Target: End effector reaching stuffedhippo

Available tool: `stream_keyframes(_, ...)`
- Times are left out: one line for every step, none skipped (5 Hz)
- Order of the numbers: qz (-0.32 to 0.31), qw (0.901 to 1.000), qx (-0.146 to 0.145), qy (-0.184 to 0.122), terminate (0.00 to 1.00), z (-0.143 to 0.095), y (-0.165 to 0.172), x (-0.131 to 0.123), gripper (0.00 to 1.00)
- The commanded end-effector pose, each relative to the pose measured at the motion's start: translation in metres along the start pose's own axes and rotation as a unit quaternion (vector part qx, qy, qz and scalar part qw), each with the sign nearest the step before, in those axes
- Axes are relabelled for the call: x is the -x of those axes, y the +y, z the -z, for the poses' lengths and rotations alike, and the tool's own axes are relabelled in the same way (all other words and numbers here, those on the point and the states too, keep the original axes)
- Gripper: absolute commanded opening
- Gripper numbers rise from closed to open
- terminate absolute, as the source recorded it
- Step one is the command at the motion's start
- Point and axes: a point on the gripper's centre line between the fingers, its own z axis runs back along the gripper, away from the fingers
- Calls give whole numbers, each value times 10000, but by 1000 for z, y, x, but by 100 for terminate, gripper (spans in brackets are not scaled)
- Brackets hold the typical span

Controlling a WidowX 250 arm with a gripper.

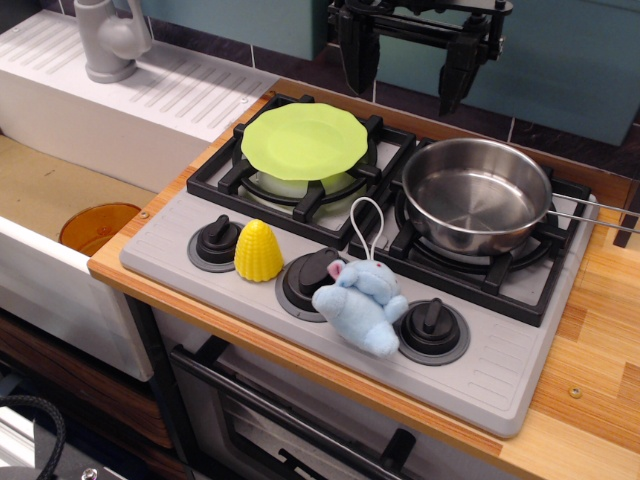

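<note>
The stuffedhippo [362, 303] is a small light-blue plush with pink inner ears and a white loop cord. It lies on the grey stove panel between two black knobs, near the front edge. The end effector [408, 72] is a black gripper with two long dark fingers and a wide crossbar. It hangs at the top of the view, above the back of the stove, far behind the hippo. Its fingers stand apart and hold nothing.
A lime-green plate [305, 140] rests on the left burner. A steel pot [476, 192] sits on the right burner, its handle pointing right. A yellow plastic corn [258, 251] stands left of the hippo. A grey faucet [108, 38] and white sink [60, 190] lie at left.
</note>
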Motion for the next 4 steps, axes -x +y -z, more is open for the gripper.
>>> stream_keyframes(0,10000,0,0,0,0,0,0,100)
stream_keyframes(-89,9998,-131,-155,0,5,-8,16,100)
stream_keyframes(42,9997,-75,-240,0,11,-11,29,100)
stream_keyframes(39,9993,-181,-330,0,16,-14,44,100)
